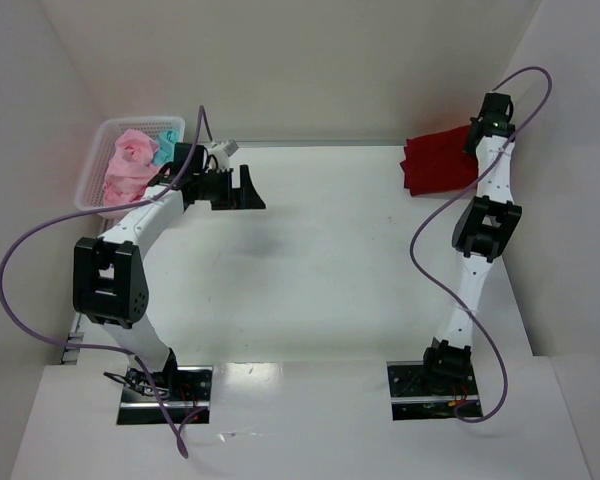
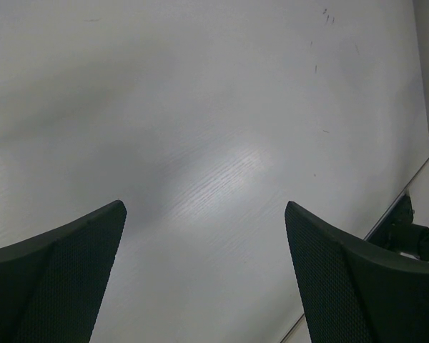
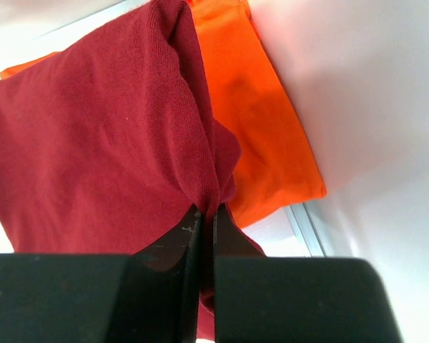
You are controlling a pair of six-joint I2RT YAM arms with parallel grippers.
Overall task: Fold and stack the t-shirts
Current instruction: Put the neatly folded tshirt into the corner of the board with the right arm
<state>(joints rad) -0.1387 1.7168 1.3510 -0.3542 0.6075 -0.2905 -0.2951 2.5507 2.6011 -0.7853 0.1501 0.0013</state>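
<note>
Far right on white table (image 1: 330, 260), dark red cloth t-shirt (image 3: 93, 143) pinched by right gripper (image 3: 201, 213), left gripper (image 2: 205, 207) spread open, empty

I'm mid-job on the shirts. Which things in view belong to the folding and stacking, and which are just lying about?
Part of the job:
- dark red shirt, pinched in the shut right pincer
- orange shirt beneath it
- pink shirts
- teal shirt
- left pincer, open and empty

Just lying about:
- white basket holding the pink and teal ones
- table

bare table (image 1: 340, 260) middle gives passage; basket (image 1: 140, 123) blocks far-left corner, dark red t-shirt (image 1: 435, 165) far-right.
</note>
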